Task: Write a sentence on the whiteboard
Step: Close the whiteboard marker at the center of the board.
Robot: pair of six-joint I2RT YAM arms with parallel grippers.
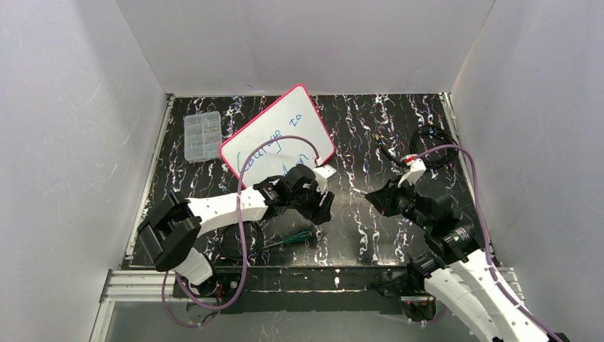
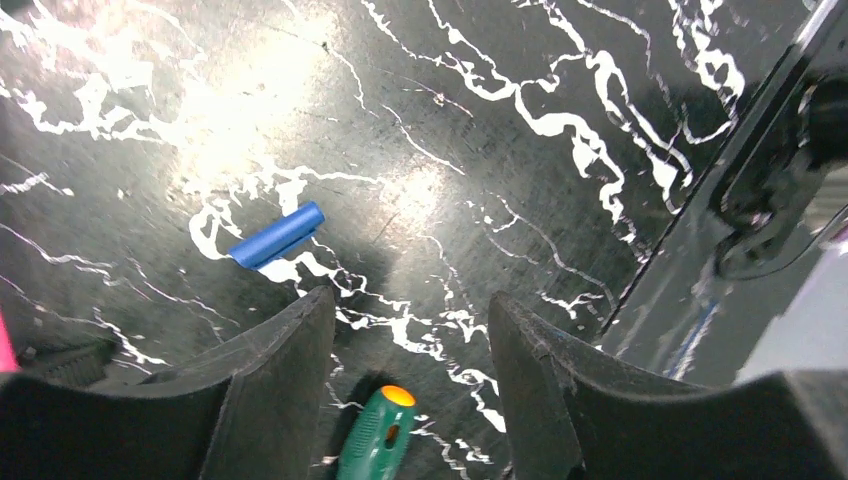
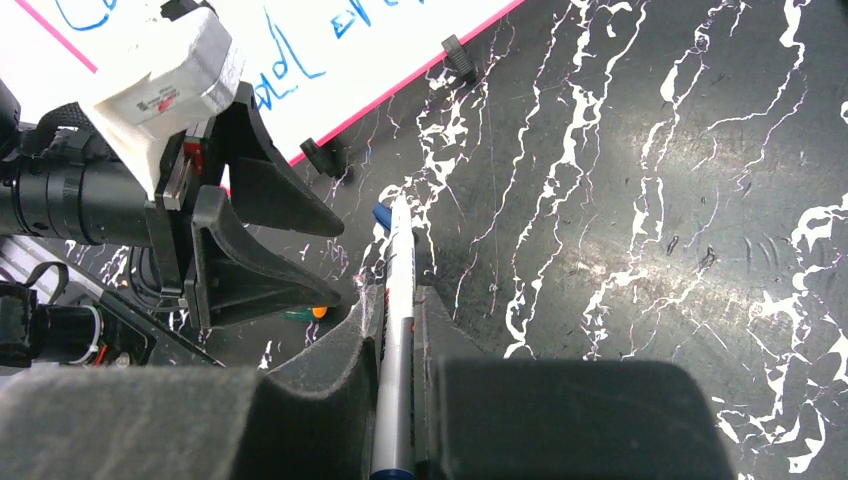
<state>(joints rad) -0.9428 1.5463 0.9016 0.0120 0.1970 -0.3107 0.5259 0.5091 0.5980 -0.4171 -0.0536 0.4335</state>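
Marker (image 3: 400, 240) sits pinched in right tool (image 3: 397, 302) while left tool (image 2: 410, 305) gapes near blue cap (image 2: 277, 235).

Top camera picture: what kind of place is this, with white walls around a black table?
Most likely a robot lab test booth. Plain white walls box in a black marbled table, the left arm and right arm are mounted at its near edge, and purple cables trail over them.
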